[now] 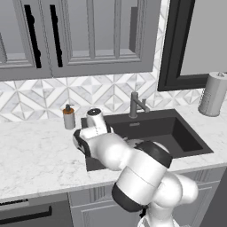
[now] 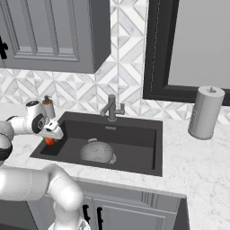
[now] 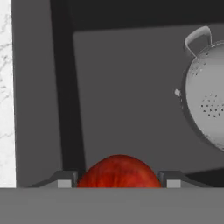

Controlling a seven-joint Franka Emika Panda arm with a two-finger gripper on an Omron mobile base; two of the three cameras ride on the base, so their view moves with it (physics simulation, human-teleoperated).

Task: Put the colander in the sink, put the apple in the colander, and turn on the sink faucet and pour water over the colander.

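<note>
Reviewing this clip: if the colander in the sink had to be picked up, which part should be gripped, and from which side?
Probably a loop handle. The colander seems to lie dome-up on the sink floor, a wide, rounded shell that fingers would likely slip off. The thin handle juts from the rim with open space around it, so coming from above across that loop looks best.
</note>
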